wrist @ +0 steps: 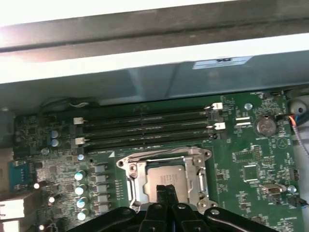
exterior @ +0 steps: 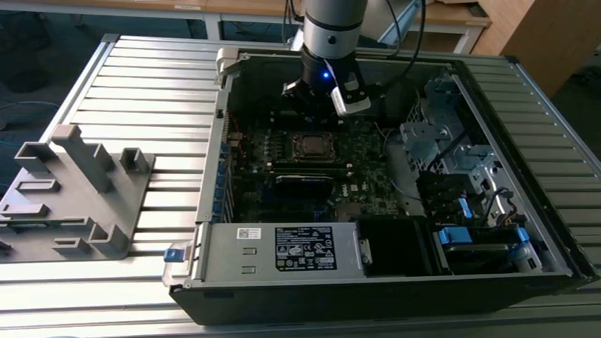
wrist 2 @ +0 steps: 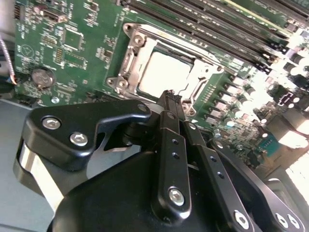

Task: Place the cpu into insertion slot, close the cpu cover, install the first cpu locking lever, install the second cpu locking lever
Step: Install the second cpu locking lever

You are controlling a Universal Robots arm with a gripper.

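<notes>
Silver-grey cpu (wrist 2: 165, 73) is sitting flat in the insertion slot (wrist: 136, 181), with the cpu cover (wrist 2: 129, 63) lying closed around it, chip top showing through the window. Black gripper (wrist 2: 170, 96) is hovering just over the socket's near edge, jaws pressed together, gripping nothing; its tips (wrist: 165, 189) are overlapping the chip's edge in both wrist views. Green motherboard (wrist: 251, 159) is surrounding the socket inside the open computer case (exterior: 488, 113). Memory slots (wrist: 145, 128) are lying beyond the jaws, past the socket.
</notes>
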